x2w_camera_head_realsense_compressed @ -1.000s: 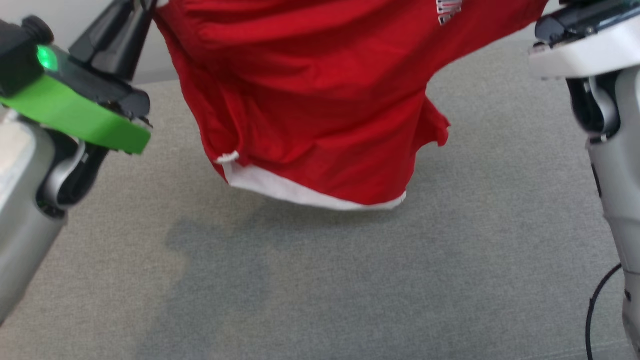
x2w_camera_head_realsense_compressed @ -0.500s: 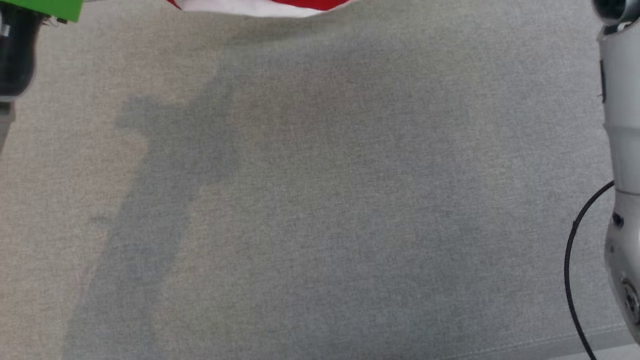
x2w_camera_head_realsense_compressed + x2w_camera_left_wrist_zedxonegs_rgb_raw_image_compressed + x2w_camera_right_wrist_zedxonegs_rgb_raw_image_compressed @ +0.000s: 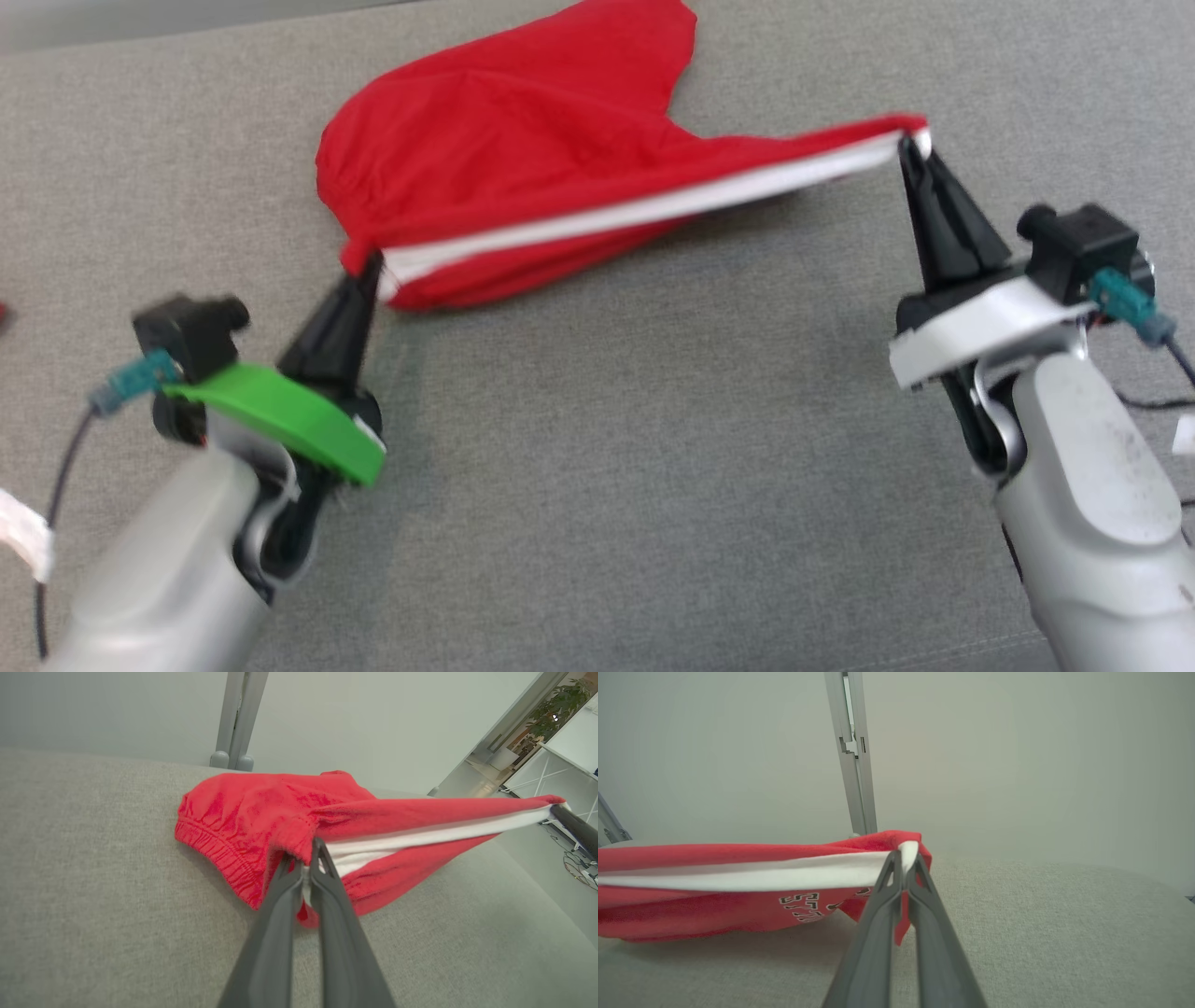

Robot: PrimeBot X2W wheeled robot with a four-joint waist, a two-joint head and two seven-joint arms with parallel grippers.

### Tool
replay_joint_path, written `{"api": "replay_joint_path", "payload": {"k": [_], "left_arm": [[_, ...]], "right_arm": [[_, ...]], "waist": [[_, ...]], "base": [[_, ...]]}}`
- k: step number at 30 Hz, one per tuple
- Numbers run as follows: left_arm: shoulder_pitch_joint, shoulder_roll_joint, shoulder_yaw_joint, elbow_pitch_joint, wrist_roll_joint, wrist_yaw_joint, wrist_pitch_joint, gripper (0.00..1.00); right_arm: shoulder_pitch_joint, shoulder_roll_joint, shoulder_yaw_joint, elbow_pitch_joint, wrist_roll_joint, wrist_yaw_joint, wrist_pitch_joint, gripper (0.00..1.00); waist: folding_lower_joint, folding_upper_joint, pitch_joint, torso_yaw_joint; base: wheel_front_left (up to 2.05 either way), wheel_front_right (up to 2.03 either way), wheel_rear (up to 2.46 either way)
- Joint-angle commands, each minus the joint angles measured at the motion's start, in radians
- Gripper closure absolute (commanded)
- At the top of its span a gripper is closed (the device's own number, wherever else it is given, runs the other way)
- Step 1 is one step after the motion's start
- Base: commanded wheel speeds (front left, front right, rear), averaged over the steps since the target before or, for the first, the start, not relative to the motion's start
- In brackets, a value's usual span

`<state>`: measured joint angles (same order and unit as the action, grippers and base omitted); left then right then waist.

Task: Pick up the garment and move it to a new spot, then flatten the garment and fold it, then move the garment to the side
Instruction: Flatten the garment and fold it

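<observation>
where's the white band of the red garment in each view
Head view: the white band crosses the middle, rising from the left gripper to the right gripper.
Left wrist view: the band runs from the centre to the right edge.
Right wrist view: the band runs from the left edge to the centre.
Shared landmark: the right gripper, shut on the band's end.

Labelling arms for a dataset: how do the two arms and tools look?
The left forearm and right forearm are pale grey; both tools have long dark tapering fingers. The left tool has a green bracket, the right tool a white bracket. Each wrist carries a black block with a teal plug.
</observation>
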<state>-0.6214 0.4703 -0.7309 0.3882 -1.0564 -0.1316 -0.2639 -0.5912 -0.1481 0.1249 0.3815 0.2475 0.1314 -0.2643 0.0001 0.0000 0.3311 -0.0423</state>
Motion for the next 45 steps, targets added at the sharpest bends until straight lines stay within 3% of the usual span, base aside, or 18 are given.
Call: {"api": "replay_joint_path", "payload": {"k": [1, 11, 21, 29, 38, 45], "left_arm": [[0.060, -0.009, -0.003, 0.005, 0.004, 0.002, 0.000, 1.00], [0.350, -0.113, -0.043, 0.053, 0.100, 0.003, -0.001, 1.00], [0.517, -0.151, -0.006, 0.049, 0.137, 0.003, -0.001, 1.00], [0.584, -0.159, 0.001, 0.002, 0.173, 0.003, -0.001, 1.00], [0.511, -0.155, -0.030, -0.051, 0.202, 0.003, -0.001, 1.00], [0.379, -0.157, -0.005, -0.097, 0.230, 0.003, 0.000, 1.00]], "right_arm": [[0.053, -0.006, -0.016, -0.011, 0.011, -0.002, 0.000, 1.00], [0.359, 0.017, -0.105, -0.046, 0.060, -0.002, 0.000, 1.00], [0.589, 0.041, -0.163, -0.058, 0.082, -0.002, 0.000, 1.00], [0.691, 0.042, -0.205, -0.110, 0.102, -0.003, 0.000, 1.00], [0.565, 0.025, -0.204, -0.167, 0.098, -0.003, -0.001, 1.00], [0.314, -0.018, -0.144, -0.088, 0.054, -0.002, -0.001, 1.00]], "waist": [[-0.0001, 0.0000, -0.047, -0.002], [-0.0001, 0.0000, -0.191, 0.012], [-0.0001, 0.0000, -0.309, 0.019], [-0.0001, 0.0000, -0.336, 0.038], [-0.0001, 0.0000, -0.291, 0.080], [-0.0001, 0.0000, -0.212, 0.147]], "base": [[0.00, 0.00, 0.00], [0.00, 0.00, 0.00], [0.00, 0.00, 0.00], [0.00, 0.00, 0.00], [0.00, 0.00, 0.00], [0.00, 0.00, 0.00]]}}
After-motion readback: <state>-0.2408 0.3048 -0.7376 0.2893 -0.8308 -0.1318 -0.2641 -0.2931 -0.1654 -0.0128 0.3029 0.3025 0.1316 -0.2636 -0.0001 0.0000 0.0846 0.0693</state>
